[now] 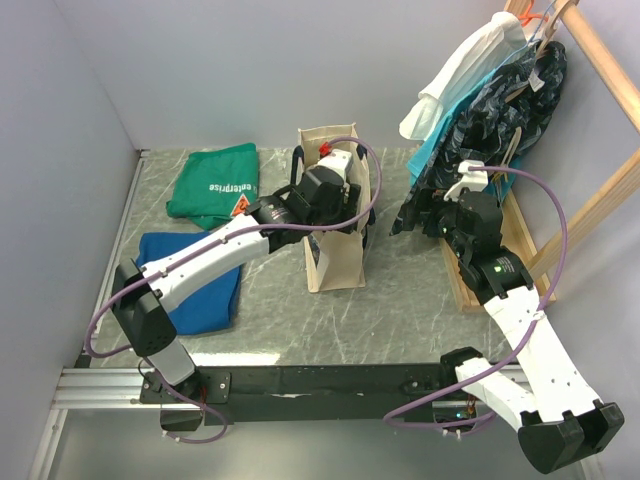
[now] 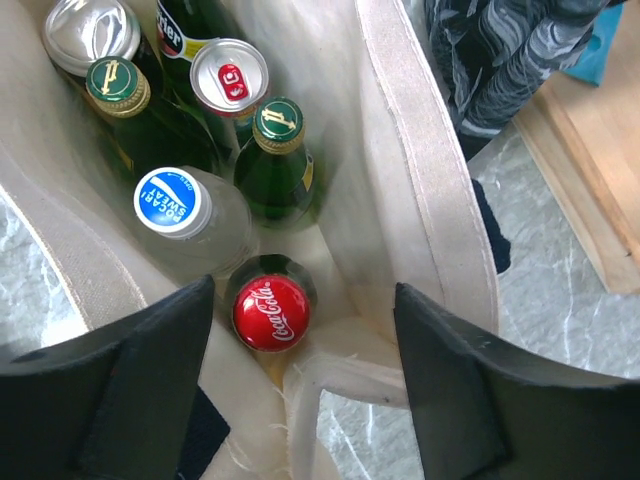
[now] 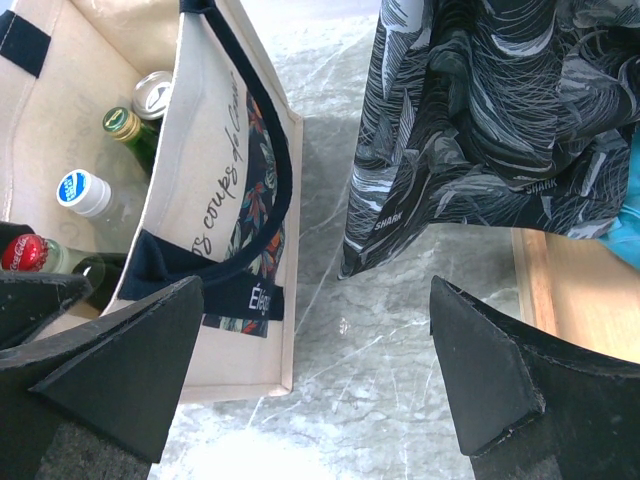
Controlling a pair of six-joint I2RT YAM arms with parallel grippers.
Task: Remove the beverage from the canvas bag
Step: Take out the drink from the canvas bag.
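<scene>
Where the canvas bag stands: upright near the middle of the top view, on the grey marbled table, mouth open, a navy handle draped down its printed side.
Left gripper: your arm reaches in from the lower left of the top view and the gripper sits over the bag's mouth. Its fingers are spread wide, holding nothing.
Coca-Cola bottle: red cap, low centre of the left wrist view, inside the bag. It lines up with the gap between your fingers, neither of which touches it.
Pocari Sweat bottle: blue-and-white cap, just up and left of the red cap, also in the bag.
Green glass bottles: two, with green and gold caps, higher in that view.
Cans: one with a red tab, one plain silver in the upper left corner.
Right gripper: fingers wide apart and empty, over bare table between the bag and the dark patterned garment.
Green cloth: folded, upper left of the table.
Blue cloth: folded, just below the green one, partly under your left arm.
Wooden rack: right edge of the top view, clothes hanging from it.
</scene>
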